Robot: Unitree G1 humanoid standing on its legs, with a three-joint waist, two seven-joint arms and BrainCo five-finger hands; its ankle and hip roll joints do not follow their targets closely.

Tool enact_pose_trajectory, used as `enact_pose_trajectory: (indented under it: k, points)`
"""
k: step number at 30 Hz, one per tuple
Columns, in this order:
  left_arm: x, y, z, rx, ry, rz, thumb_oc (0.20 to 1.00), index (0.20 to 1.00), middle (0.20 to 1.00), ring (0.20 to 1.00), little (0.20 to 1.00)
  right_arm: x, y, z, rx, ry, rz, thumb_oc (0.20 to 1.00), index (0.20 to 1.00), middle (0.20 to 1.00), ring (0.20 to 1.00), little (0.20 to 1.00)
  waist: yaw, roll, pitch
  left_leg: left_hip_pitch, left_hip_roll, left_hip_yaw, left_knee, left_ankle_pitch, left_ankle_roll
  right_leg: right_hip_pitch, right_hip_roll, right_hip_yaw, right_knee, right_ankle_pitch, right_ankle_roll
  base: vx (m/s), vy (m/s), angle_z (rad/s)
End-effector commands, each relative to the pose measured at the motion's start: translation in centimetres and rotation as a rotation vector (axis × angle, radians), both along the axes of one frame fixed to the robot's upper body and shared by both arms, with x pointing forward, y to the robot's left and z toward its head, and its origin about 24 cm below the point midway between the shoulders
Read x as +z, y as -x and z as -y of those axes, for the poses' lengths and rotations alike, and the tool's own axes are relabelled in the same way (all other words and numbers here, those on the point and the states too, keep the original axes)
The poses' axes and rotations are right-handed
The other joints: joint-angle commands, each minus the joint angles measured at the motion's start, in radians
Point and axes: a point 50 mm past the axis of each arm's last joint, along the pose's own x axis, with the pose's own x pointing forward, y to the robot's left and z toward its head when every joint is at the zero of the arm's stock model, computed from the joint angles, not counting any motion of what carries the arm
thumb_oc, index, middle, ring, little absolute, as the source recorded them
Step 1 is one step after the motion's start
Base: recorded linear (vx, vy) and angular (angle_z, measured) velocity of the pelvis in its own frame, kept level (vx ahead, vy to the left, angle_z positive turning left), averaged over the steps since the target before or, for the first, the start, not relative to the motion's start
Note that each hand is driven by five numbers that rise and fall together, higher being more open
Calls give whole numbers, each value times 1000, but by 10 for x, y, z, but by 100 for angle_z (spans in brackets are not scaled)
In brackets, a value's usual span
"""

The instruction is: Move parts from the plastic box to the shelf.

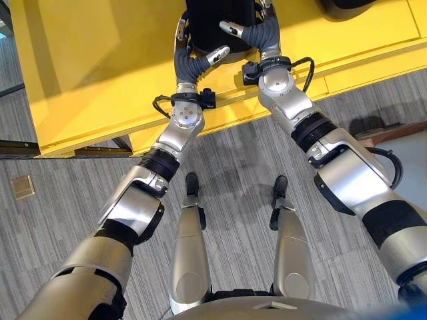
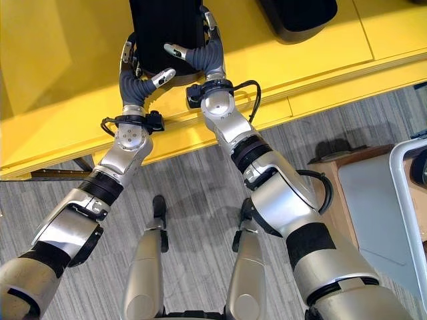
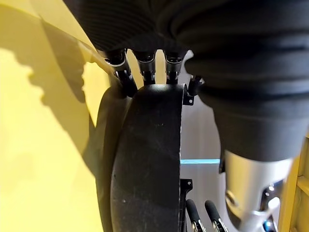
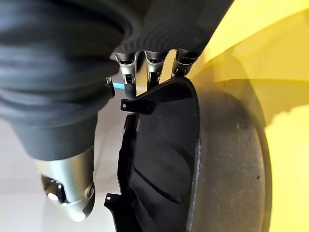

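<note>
A large black curved plastic part [image 1: 217, 23] stands upright on the yellow shelf [image 1: 100, 67], held between both hands. My left hand [image 1: 189, 63] grips its left side and my right hand [image 1: 263, 37] its right side, with both thumbs lying across the near face. In the left wrist view the dark fingertips [image 3: 145, 65] hook over the part's rim [image 3: 149, 159]. Seen from the right wrist, the fingertips [image 4: 154, 65] curl over the part's edge [image 4: 164, 154] in the same way.
A second black part [image 2: 297, 17] lies further right on the shelf. The shelf's front edge [image 1: 220, 117] runs just ahead of my wrists. A brown low surface and a white frame [image 2: 400, 200] stand on the right over grey carpet.
</note>
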Motion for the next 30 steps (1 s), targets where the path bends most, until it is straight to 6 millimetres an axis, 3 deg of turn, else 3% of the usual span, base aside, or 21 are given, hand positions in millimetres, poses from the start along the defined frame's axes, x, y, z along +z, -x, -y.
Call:
enact_pose_trajectory:
  k: [1, 30]
  points:
    - [-12, 0, 19, -71, -19, -45, 1000, 1000, 1000, 1000, 1000, 45, 13, -27, 85, 7, 120, 1000, 1000, 1000, 1000, 1000, 16, -1, 39, -15, -31, 26, -19, 4, 69, 33, 36, 24, 74, -38, -42, -6, 23, 6]
    - [9, 3, 20, -104, -12, 36, 1000, 1000, 1000, 1000, 1000, 54, 15, -37, 96, 28, 119, 1000, 1000, 1000, 1000, 1000, 66, 6, 20, -39, -53, 3, 8, -13, 88, 38, 14, 5, 94, -45, -33, 4, 11, 2]
